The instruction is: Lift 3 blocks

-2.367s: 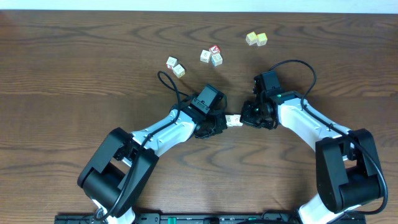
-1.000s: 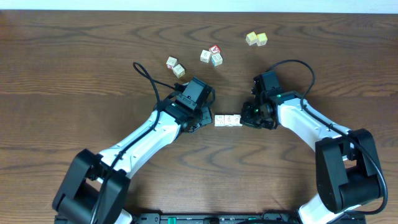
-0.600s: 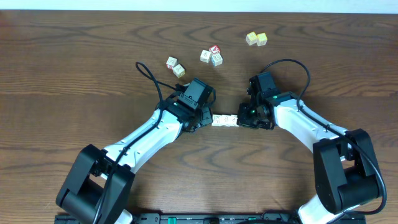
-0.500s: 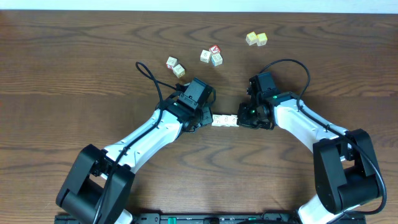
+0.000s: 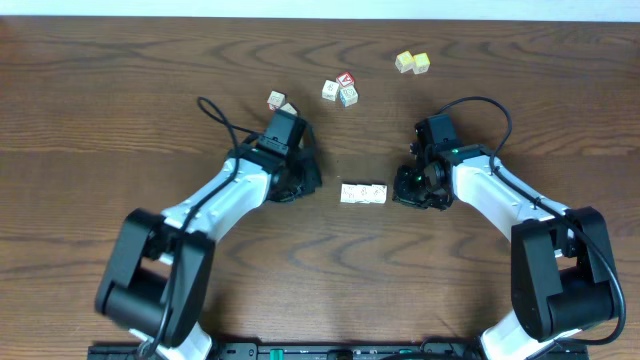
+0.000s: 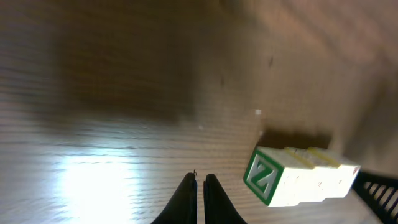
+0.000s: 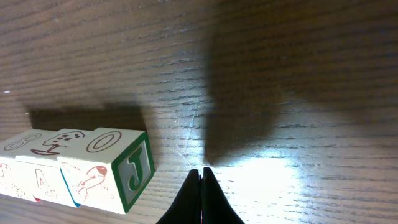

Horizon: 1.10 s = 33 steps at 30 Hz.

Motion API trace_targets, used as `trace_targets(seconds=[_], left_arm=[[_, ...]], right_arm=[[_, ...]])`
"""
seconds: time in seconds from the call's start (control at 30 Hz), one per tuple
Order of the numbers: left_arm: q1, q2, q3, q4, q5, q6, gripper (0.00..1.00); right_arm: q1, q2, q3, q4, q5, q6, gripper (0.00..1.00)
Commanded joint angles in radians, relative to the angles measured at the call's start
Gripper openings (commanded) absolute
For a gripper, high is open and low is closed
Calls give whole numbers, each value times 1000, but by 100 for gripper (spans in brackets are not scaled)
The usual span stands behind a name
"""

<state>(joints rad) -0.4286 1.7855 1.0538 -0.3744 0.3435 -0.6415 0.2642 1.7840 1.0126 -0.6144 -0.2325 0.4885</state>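
Three blocks (image 5: 363, 193) lie end to end in a short row on the wooden table, between my two arms. In the left wrist view the blocks (image 6: 301, 176) show a green Z end face, to the right of my shut left gripper (image 6: 200, 180). In the right wrist view the blocks (image 7: 81, 168) show a green J end face, left of my shut right gripper (image 7: 200, 173). From overhead, the left gripper (image 5: 312, 185) and the right gripper (image 5: 400, 192) each stand a small gap away from the row's ends. Neither holds anything.
Behind the left arm sit a cream cube (image 5: 277, 100) and a second one half hidden by the wrist. A cluster of cubes with a red face (image 5: 341, 90) lies further back, and two yellow-green cubes (image 5: 412, 63) at the back right.
Both grippers had pressed against the row's ends. The left arm has swung back to the left and the right gripper has backed off to the right, leaving the row on the table.
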Motion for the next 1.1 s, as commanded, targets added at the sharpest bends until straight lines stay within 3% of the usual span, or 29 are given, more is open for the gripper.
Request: trace_targets(seconds=[0.0,0.23,0.33,1.07], left_arm=[[-6,69,-3,23,130,85,7],[-11,106,-3,85,147,89,7],[-22,106,-3,112,216,144,7],[-55,108,-3,115,195,128,7]], right_arm=[[19,-3,18,4,47,-11,1],[51,-3,17,7,41,10,1],[66,-3,17,21,40,0,1],[85,-3,17,96,16,-56,1]])
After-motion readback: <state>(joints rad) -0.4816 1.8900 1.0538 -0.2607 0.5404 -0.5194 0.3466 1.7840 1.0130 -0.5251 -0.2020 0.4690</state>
